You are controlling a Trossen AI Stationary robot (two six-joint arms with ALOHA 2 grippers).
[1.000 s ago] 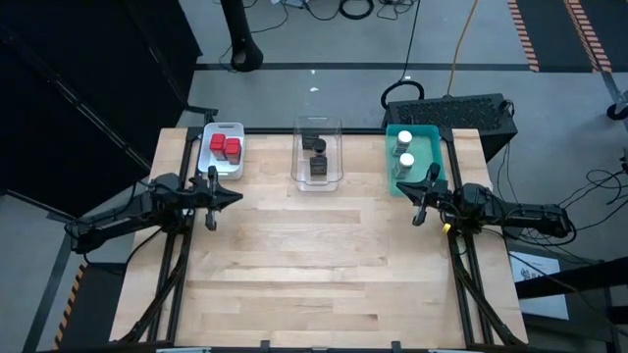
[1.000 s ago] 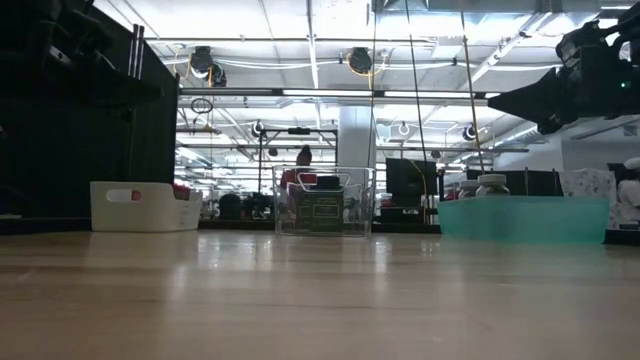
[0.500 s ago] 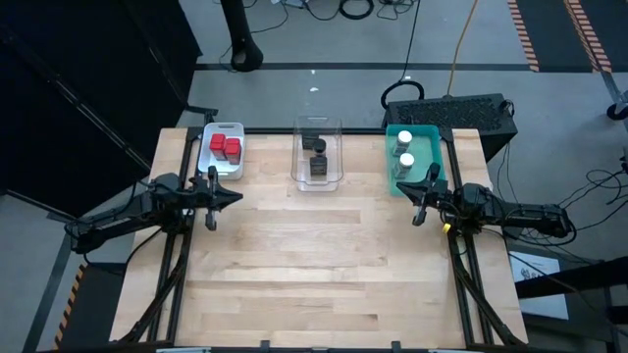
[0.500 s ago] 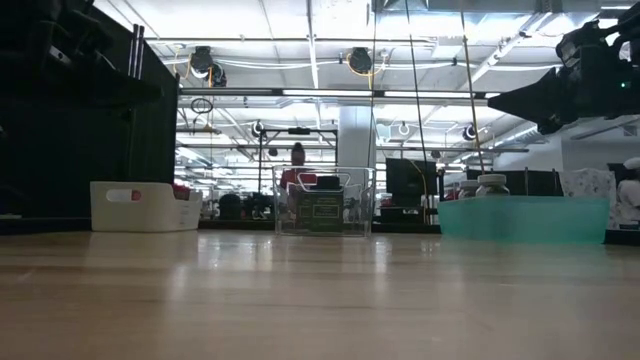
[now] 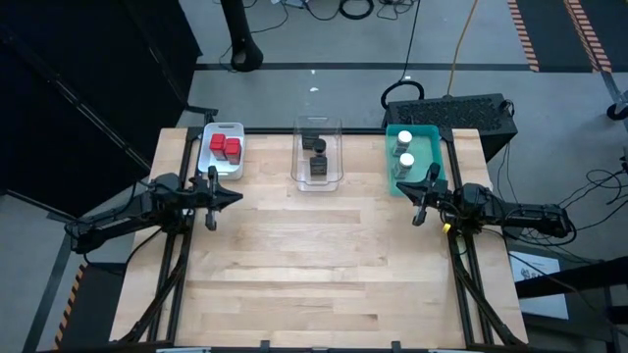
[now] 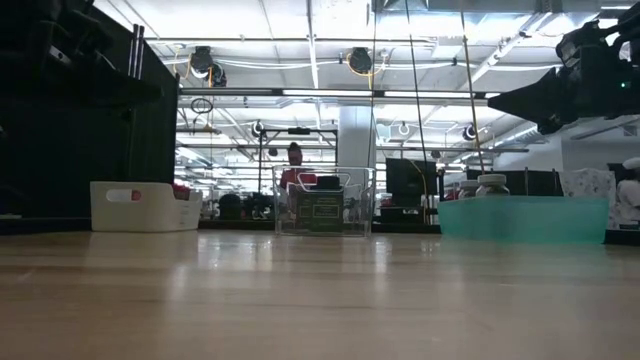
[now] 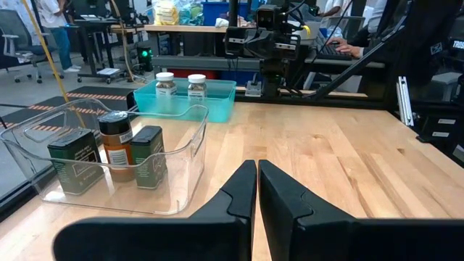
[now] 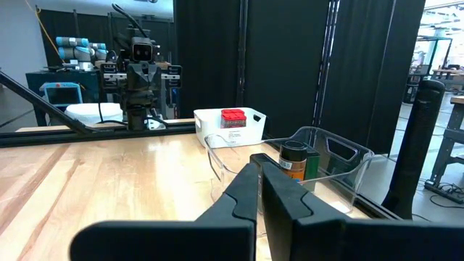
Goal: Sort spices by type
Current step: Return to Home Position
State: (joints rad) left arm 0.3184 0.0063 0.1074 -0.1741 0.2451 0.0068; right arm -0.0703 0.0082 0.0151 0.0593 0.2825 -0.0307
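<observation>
Jaws pressed together, left gripper (image 7: 257,170) and right gripper (image 8: 259,168) hover at opposite sides of the bench (image 5: 314,265)

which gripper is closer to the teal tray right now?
Right. The right gripper sits at the teal tray's near edge; the left gripper is far off, by the white tray.

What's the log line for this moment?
state: sorted | red tins: white tray | dark containers: clear tray | white-capped jars: teal tray | left claw: shut, left edge | right claw: shut, right edge
</observation>
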